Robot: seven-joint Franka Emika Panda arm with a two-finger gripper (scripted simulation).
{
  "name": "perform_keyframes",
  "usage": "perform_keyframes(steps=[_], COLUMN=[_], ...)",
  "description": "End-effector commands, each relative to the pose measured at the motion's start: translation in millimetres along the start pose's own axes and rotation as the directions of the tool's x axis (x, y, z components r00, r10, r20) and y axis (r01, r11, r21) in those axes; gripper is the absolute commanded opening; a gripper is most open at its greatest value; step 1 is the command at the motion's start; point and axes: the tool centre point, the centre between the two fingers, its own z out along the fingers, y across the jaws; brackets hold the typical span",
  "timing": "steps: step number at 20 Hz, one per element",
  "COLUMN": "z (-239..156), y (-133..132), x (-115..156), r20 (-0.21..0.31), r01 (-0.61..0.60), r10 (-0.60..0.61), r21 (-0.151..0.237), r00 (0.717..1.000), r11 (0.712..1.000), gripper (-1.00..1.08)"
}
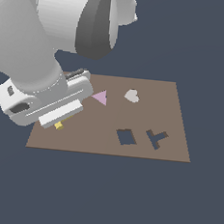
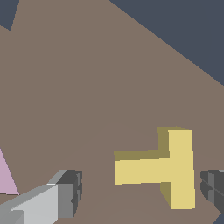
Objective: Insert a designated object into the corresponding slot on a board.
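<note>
Both claw [image 2: 142,190] fingers straddle the yellow T-block [image 2: 164,168] on the board [image 1: 176,120].

A plain yellow T-block [image 2: 166,168] lies on the brown board [image 1: 173,95], beside a pink triangle [image 1: 100,97], a pale heart [image 1: 132,95] and dark cutouts. The arm [image 1: 38,39] is white and grey.

no readable text, labels, numbers or signs on anything

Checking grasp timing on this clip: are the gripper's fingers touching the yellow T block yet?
Apart. The wrist view shows bare board between each of the fingers and the yellow T block; the gripper straddles it, open.
</note>
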Motion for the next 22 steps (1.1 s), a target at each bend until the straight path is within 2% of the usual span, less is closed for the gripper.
perform_keyframes(steps=[1, 12, 21, 22], z=[4, 9, 28, 28], y=[6, 12, 12, 12], x=[0, 1, 1, 1], r20=[0.000, 0.002, 0.001, 0.001], r01=[0.024, 0.044, 0.045, 0.045], r10=[-0.024, -0.044, -0.045, -0.045], r21=[0.000, 0.001, 0.000, 0.000], r00=[1.000, 0.999, 0.999, 0.999], r11=[1.000, 0.999, 0.999, 0.999], gripper=[1.00, 1.00, 1.00, -1.00])
